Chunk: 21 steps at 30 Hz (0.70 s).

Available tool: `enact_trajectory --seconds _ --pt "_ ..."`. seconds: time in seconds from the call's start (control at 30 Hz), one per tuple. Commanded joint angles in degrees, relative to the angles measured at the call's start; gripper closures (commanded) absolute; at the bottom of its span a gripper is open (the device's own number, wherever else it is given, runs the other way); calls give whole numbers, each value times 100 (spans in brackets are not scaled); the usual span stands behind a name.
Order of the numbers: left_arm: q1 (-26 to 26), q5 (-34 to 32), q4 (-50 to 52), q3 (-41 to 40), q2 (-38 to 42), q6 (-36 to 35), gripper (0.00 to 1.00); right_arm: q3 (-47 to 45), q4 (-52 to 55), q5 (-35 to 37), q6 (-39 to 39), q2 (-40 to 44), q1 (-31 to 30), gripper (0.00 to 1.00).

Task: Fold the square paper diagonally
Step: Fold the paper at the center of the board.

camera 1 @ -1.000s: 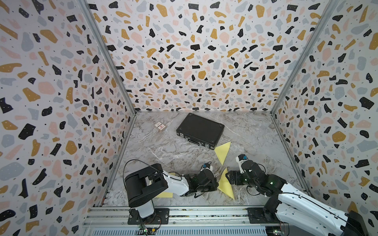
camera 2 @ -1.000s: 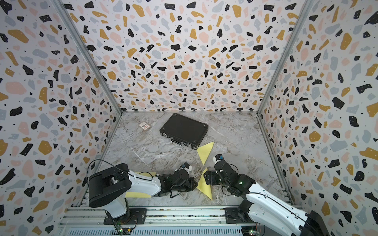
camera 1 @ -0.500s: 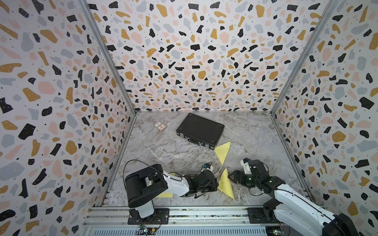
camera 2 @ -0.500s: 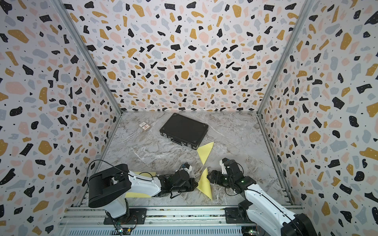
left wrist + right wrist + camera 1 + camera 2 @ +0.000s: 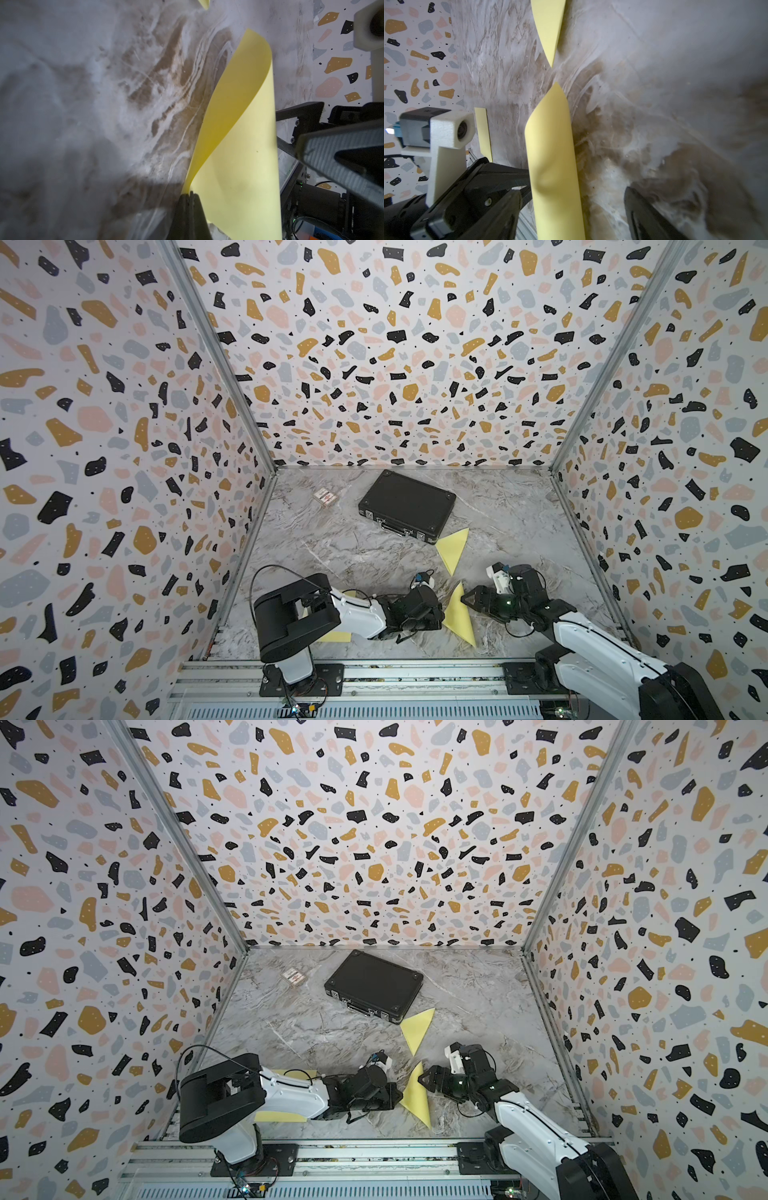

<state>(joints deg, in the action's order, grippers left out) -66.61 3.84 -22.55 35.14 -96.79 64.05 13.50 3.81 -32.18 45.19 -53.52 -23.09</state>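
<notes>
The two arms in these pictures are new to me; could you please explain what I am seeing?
These are two white-and-black robot arms, the left arm and the right arm, at the edge of a grey marble-patterned table. Two pictures look down from overhead; two come from wrist cameras. On the table lie a black hard case, a small patterned packet, a folded yellow paper triangle and a flat yellow sheet partly under the left arm. The left jaws are shut on a curled yellow square paper; the right jaws stand open beside it, holding nothing.
</notes>
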Motion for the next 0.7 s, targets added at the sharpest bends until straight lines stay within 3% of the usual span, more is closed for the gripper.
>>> enact_trajectory --seconds 0.0,0.67 --pt "-54 4 1024 -182 -332 -117 100 -60 -377 -260 56 -96 24 17" --pt "-80 -50 853 -385 -312 -112 100 -218 -1655 -742 -19 -1576 25 23"
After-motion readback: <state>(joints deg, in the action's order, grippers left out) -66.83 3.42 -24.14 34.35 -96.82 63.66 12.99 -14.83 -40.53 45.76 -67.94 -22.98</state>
